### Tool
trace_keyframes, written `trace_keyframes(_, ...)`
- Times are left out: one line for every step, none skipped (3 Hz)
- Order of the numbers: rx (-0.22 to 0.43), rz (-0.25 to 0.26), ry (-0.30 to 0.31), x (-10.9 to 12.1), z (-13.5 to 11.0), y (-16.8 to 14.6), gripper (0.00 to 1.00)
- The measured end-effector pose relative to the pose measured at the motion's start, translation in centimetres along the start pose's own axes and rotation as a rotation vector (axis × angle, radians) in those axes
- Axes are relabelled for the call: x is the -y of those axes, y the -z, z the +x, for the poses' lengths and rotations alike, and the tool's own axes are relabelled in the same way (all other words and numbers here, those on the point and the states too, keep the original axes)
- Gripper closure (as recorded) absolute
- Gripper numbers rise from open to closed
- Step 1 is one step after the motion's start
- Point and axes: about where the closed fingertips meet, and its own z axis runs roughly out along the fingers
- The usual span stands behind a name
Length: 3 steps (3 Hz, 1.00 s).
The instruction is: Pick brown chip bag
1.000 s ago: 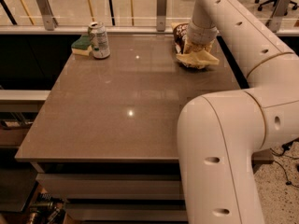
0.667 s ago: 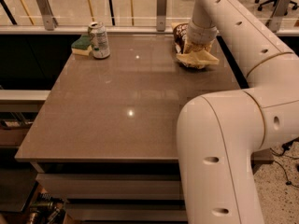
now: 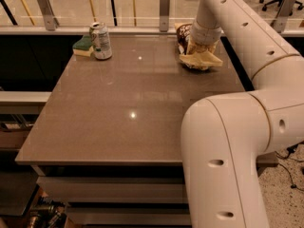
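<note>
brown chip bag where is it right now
In the camera view, the crinkly brown-and-tan chip bag lies at the far right of the grey-brown table, directly under the gripper, across from the silver can and green sponge at the far left.

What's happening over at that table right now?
The robot's arm reaches to the far right corner of the table, with its claw down on the brown chip bag. The bag lies on the table; I can't tell whether it is gripped. A can and a green-and-yellow sponge sit at the far left, away from the arm.
</note>
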Motion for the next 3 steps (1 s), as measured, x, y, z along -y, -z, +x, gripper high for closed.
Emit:
trace_keyframes(0.000, 0.000, 0.000, 0.0, 0.0, 0.2, 1.00)
trace_keyframes(0.036, -0.042, 0.027, -0.6, -0.3, 1.7, 1.00)
trace_keyframes(0.081, -0.084, 0.062, -1.3, -0.3, 4.4, 1.00)
